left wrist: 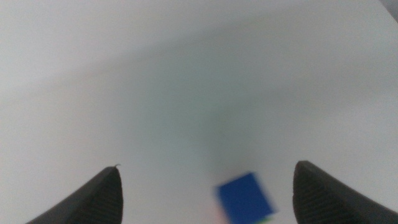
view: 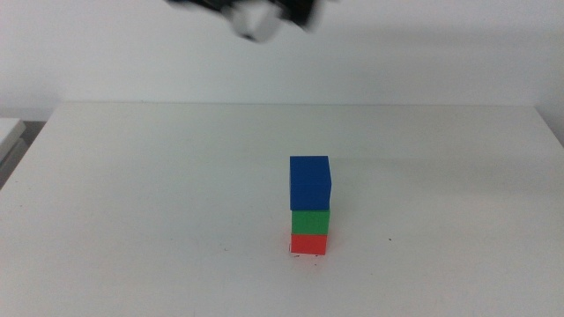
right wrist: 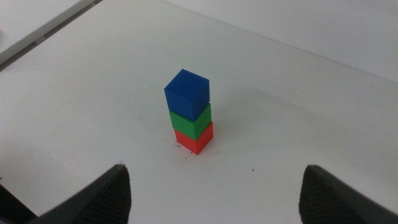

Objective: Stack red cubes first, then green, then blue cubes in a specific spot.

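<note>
A stack of three cubes stands on the white table in the middle view: the red cube (view: 309, 243) at the bottom, the green cube (view: 310, 221) on it, the blue cube (view: 309, 182) on top. The spot's faint dark marks (view: 307, 256) show at the red cube's base. The right wrist view shows the same stack: red (right wrist: 193, 139), green (right wrist: 191, 121), blue (right wrist: 187, 93). My left gripper (left wrist: 205, 199) is open and empty, high above the stack; the blue cube (left wrist: 245, 197) shows blurred below it. My right gripper (right wrist: 214, 193) is open and empty, back from the stack.
A blurred dark and white part of an arm (view: 256, 18) shows at the top edge of the middle view. The table's far edge (view: 300, 104) runs behind the stack. A tiny dark speck (view: 389, 238) lies to the right of the stack.
</note>
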Action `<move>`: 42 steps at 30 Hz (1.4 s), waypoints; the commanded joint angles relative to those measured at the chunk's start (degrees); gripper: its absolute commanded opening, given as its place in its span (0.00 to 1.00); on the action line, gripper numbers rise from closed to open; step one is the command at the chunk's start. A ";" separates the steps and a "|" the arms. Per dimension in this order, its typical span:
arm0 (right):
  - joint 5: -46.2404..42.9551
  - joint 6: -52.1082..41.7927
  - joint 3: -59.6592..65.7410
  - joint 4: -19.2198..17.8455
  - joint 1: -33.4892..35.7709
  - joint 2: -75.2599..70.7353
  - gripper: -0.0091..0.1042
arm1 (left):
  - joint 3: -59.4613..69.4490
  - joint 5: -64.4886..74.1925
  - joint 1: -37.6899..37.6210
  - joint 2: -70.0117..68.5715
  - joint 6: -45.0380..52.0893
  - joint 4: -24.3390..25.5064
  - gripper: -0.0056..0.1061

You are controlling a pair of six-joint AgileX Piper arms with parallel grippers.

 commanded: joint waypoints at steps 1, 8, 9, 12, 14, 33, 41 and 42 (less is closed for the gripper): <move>-0.23 -0.45 0.24 -0.34 0.12 -0.31 0.86 | 2.16 0.42 1.13 -5.20 4.78 2.80 0.89; -0.23 -0.45 0.24 -0.34 0.12 -0.31 0.86 | 15.52 0.42 13.16 -20.52 11.59 -0.61 0.89; -0.23 -0.45 0.24 -0.34 0.12 -0.31 0.86 | 18.16 0.42 15.75 -22.89 12.65 -1.33 0.89; -0.23 -0.45 0.24 -0.34 0.12 -0.31 0.86 | 27.50 -5.01 24.29 -30.90 16.75 -7.61 0.89; -0.23 -0.45 0.24 -0.34 0.12 -0.31 0.86 | 33.98 -11.51 30.00 -37.19 19.80 -12.37 0.89; -0.23 -0.45 0.24 -0.34 0.12 -0.20 0.86 | 58.89 -25.24 43.32 -62.38 22.65 -18.39 0.89; -0.23 -0.45 1.18 -0.31 0.12 -0.20 0.86 | 58.89 -25.24 43.32 -62.66 22.65 -18.39 0.89; -0.23 -0.45 1.79 -0.31 0.12 -0.20 0.86 | 58.89 -25.24 43.32 -62.66 22.65 -18.39 0.89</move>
